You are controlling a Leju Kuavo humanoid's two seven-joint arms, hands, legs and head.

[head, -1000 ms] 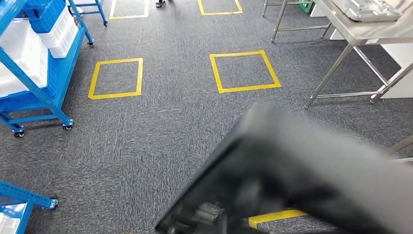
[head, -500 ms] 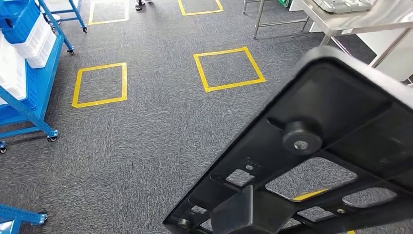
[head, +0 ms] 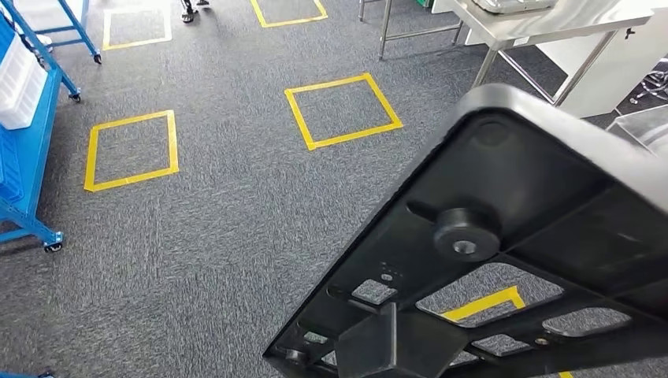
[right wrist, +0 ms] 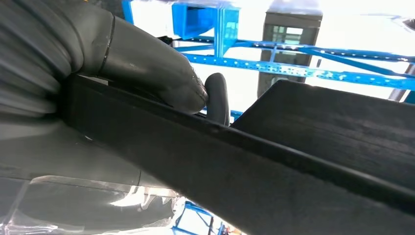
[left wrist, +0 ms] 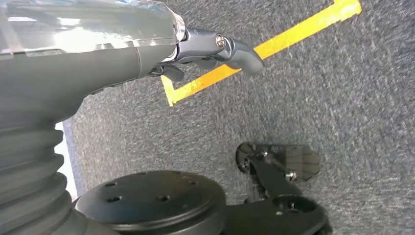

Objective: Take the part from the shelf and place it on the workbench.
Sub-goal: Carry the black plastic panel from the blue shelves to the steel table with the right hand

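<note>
Grey carpet marked with yellow tape squares forms the floor of the workspace in the head view. Blue shelf units on castors stand at the left edge, carrying white bins. A steel tabletop on metal legs occupies the upper right, with a pale tray-like object on it that is cut off by the frame. A person's feet appear at the top edge.

The part, a large black moulded plastic panel with ribs, cut-outs and a round boss, fills the lower right of the head view, held up above the floor and tilted, its underside facing the camera; carpet and tape show through its openings.

In the right wrist view, the right robot hand grips the edge of the part: the thick grey thumb lies on one face and a dark fingertip curls over the rim. Blue shelving shows behind it.

In the left wrist view, the left robot hand hangs above the carpet and a tape corner, holding nothing, its dark fingers fully open.
</note>
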